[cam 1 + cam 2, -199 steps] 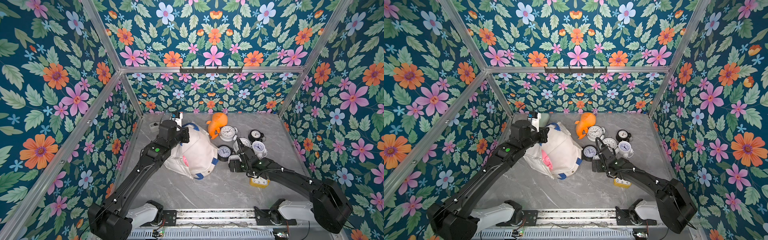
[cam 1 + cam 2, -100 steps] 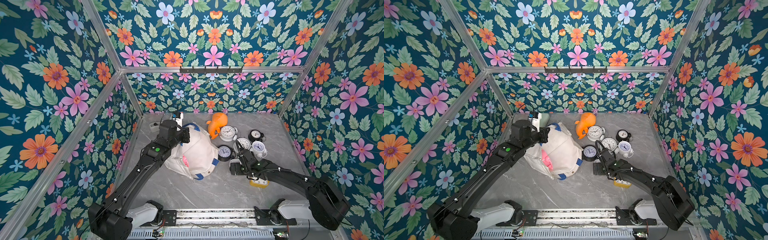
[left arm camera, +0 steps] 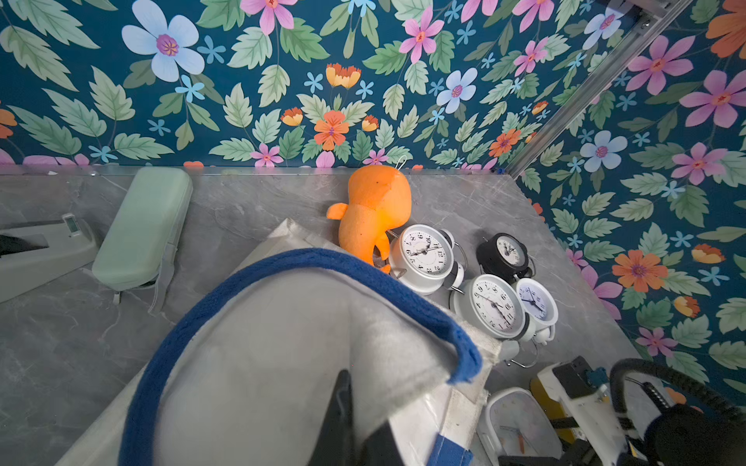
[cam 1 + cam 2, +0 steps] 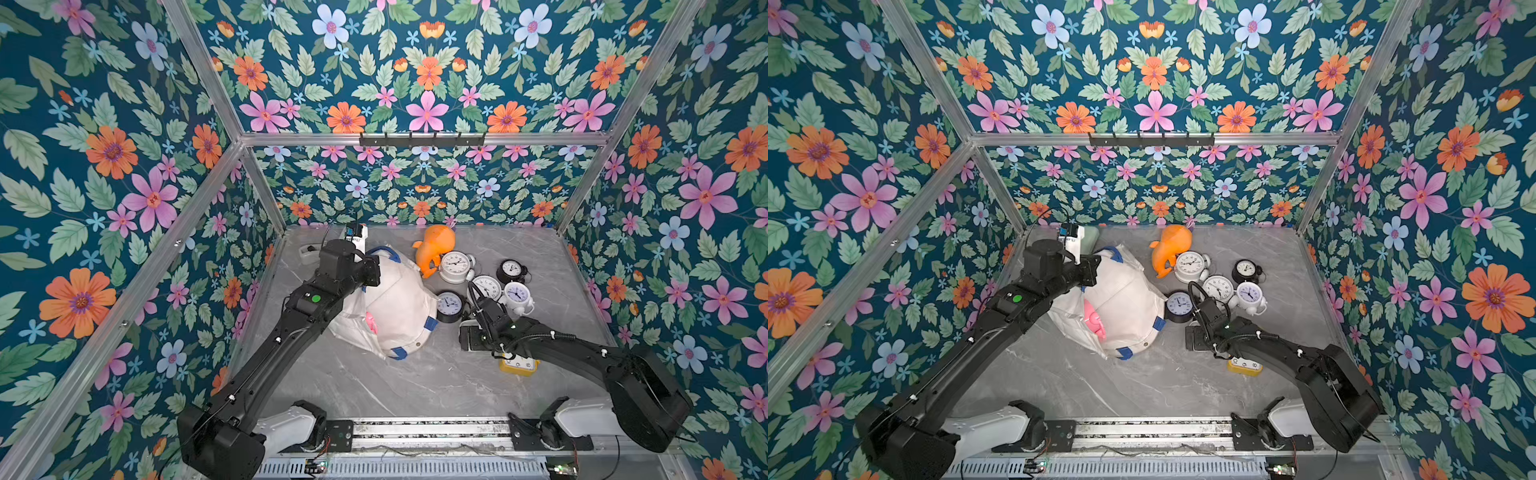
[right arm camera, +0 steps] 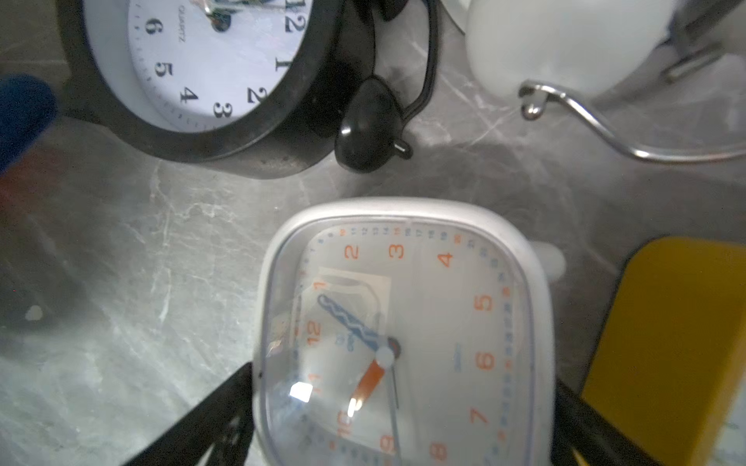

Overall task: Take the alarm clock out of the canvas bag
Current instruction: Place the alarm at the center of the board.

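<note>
On the table (image 4: 415,382): left gripper (image 3: 347,403) clenched on the canvas bag (image 4: 395,307); right gripper (image 5: 403,383) spread wide astride the white alarm clock (image 5: 403,322), lying outside the bag — a skewed retreat could drag it into the yellow clock (image 5: 666,343)

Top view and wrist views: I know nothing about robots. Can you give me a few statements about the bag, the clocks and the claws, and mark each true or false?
1. The left gripper is shut on the canvas bag. True.
2. The orange plush toy lies inside the bag. False: it lies on the table outside it, beside a white round clock.
3. A white square clock lies on the table between the open jaws of the right gripper. True.
4. The yellow clock stands against the back wall. False: it lies near the front, partly under the right arm.
</note>
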